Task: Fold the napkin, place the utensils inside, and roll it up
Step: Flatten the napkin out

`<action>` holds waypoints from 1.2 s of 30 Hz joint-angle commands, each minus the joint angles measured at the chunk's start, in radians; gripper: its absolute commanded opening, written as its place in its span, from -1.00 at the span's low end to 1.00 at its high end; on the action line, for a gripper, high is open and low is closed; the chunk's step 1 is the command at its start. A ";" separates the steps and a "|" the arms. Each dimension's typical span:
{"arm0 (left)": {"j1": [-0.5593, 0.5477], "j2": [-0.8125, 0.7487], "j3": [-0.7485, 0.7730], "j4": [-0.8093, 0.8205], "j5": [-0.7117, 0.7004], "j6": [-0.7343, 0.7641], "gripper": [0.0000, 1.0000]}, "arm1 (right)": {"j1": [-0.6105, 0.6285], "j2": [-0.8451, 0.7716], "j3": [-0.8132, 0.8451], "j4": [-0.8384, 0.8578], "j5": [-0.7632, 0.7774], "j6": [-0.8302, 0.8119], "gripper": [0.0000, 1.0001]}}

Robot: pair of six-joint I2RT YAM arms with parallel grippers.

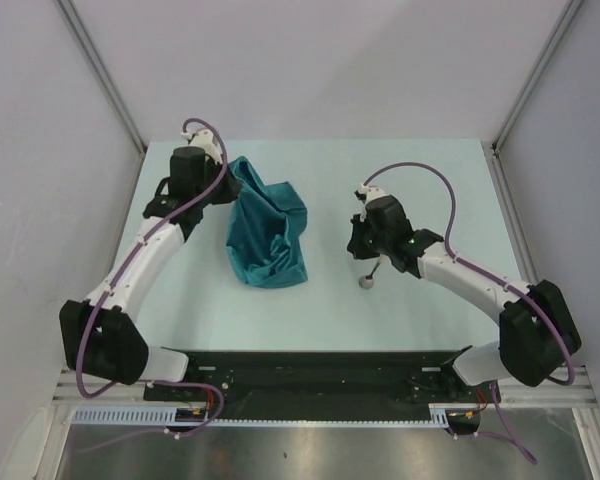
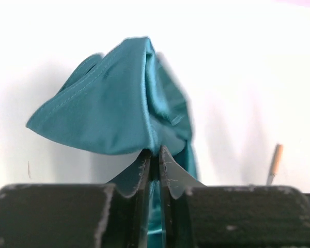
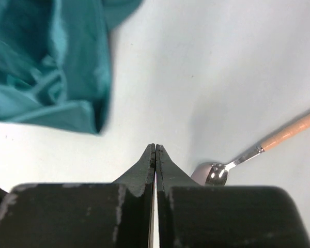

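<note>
**Desk:** Where's the cloth, and who has it?

**Me:** I've got the left gripper (image 2: 155, 155) clamped on a fold at the far-left edge of the napkin (image 1: 268, 232). The cloth bunches up from that pinch and the rest lies crumpled on the table (image 1: 430, 180). I'd say I'm holding an edge so I can draw the napkin out flat, because it isn't ready to fold as it lies.

**Desk:** And your other arm?

**Me:** The right gripper (image 3: 155, 151) sits to the right of the napkin, clear of it. Its jaws are pressed together on nothing. I read that as parked, keeping out of the cloth's way.

**Desk:** Utensils?

**Me:** The spoon (image 3: 248, 153) lies right of the napkin, apart from it, with its bowl well below my right fingertips. They don't touch.

**Desk:** Count?

**Me:** One napkin, one spoon, two grippers, and only one of them is holding anything
</note>
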State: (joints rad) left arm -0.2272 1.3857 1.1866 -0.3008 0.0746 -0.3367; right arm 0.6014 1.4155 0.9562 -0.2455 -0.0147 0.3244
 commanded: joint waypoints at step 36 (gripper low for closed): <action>-0.417 0.164 -0.354 0.212 -0.150 -0.022 0.42 | -0.054 0.085 -0.051 0.106 -0.100 0.108 0.31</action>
State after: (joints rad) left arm -0.6312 1.5143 0.7738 -0.0845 0.0509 -0.3733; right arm 0.5655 1.5646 0.9459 -0.1787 -0.0795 0.4191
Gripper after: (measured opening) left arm 0.714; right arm 0.650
